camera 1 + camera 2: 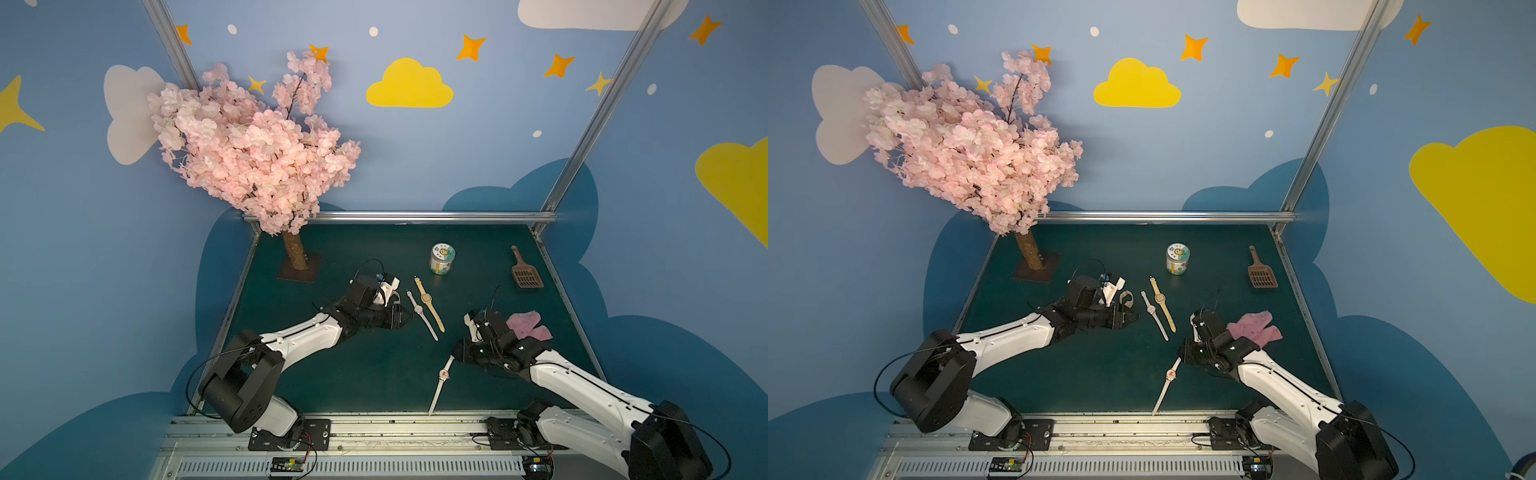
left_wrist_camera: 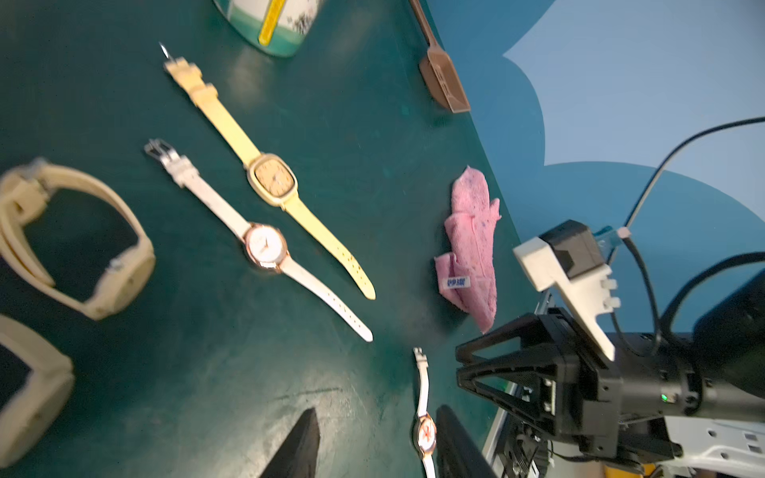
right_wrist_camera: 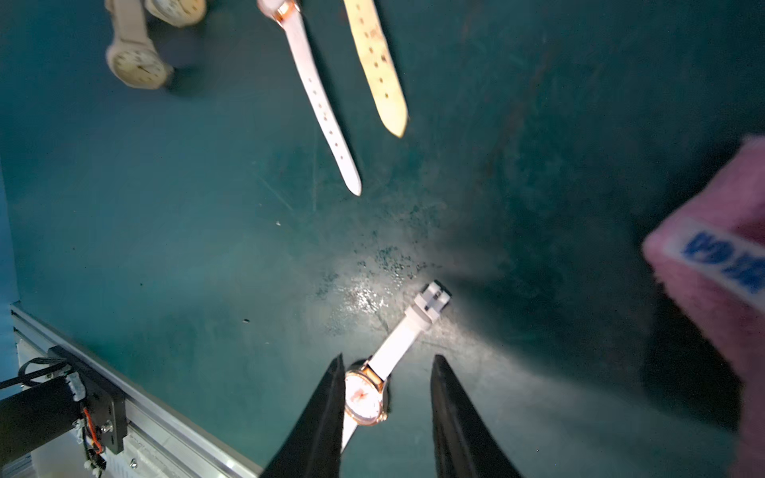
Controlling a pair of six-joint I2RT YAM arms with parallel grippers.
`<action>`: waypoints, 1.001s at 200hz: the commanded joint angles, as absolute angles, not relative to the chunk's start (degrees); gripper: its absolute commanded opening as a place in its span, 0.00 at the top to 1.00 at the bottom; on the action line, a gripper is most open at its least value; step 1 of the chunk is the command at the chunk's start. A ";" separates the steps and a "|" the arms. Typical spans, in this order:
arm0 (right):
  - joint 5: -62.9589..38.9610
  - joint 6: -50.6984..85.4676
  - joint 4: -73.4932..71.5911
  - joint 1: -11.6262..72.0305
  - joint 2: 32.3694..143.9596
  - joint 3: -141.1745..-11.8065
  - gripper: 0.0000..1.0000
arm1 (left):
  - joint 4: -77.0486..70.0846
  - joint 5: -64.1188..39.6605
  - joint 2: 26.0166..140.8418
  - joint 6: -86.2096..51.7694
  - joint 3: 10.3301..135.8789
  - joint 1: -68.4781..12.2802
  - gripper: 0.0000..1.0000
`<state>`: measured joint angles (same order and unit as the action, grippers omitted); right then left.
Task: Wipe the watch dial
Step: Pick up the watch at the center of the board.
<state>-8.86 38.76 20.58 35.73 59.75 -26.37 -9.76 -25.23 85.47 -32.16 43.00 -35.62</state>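
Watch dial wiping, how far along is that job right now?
Done: nothing that shows. The pink cloth lies loose on the table, in neither gripper. In hand: the right gripper is open over the white-strap watch, not yet gripping it; the left gripper is open and empty. Left: secure the watch, pick up the cloth, wipe the dial.

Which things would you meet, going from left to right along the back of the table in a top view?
tree → jar → scoop
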 commanded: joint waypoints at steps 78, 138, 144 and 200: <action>-14.51 49.02 -1.23 35.43 67.30 -16.22 0.78 | -19.04 -27.58 81.68 -36.69 34.75 -38.21 0.52; -16.21 47.61 -1.97 35.16 71.51 -17.11 1.00 | -19.23 -27.24 80.66 -37.02 33.41 -38.41 0.52; -16.28 47.40 -1.81 35.07 71.41 -17.15 1.00 | -19.26 -27.24 80.68 -36.93 33.50 -38.36 0.52; -16.87 46.33 -1.84 34.48 66.34 -17.11 1.00 | -24.57 -30.22 82.21 -38.24 32.69 -38.22 0.56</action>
